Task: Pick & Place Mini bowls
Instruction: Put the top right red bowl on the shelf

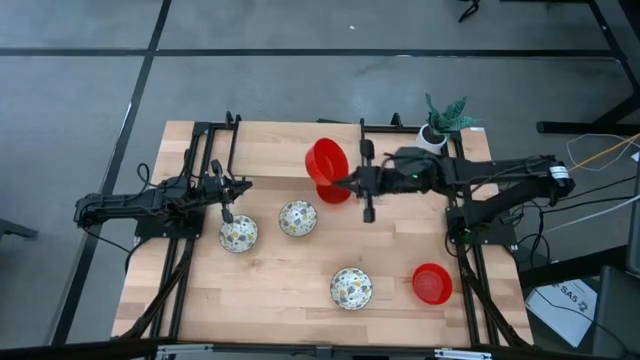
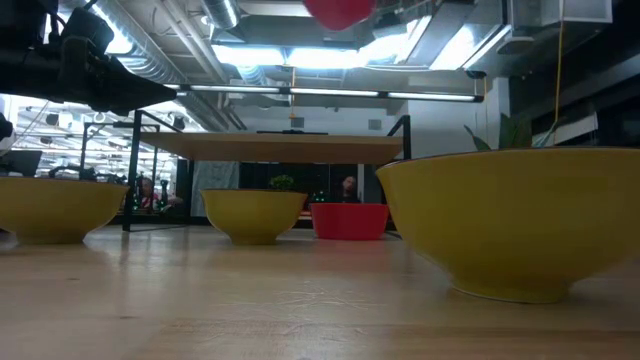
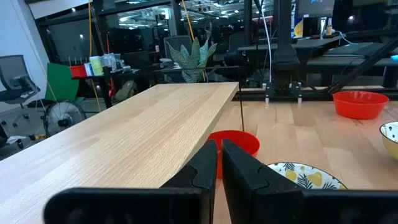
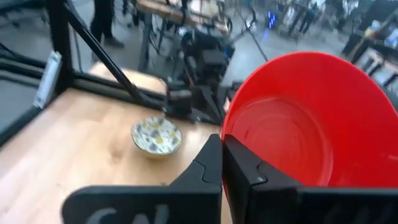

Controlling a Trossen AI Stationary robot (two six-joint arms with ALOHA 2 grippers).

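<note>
My right gripper [image 1: 347,184] [image 4: 222,155] is shut on a plain red mini bowl [image 1: 325,160] and holds it high over the table's far middle; the low view shows its underside [image 2: 340,10] at the top. A second red bowl [image 1: 336,194] [image 3: 235,144] stands on the table below it, and a third [image 1: 432,283] is near the right edge. Three white floral bowls with yellow outsides [image 1: 238,234] [image 1: 298,218] [image 1: 351,288] rest on their bases. My left gripper [image 1: 227,210] [image 3: 219,165] is shut and is held level well above the table, beyond the left floral bowl [image 3: 306,177]. My right gripper pinches the lifted red bowl by its rim [image 4: 229,134], on the side nearest the wrist, with the fingers coming level from the table's right. The bowl is clear of the table and tilted, its opening [image 4: 292,134] showing in the wrist view. The exact finger placement on the wall is hidden by the fingers.
A white pot with a green plant [image 1: 437,133] stands at the far right corner, beside the right arm. Black frame rails [image 1: 195,150] run along both table sides. Bare wood [image 1: 270,290] lies between the bowls near the front. People show in the room beyond [image 2: 348,185].
</note>
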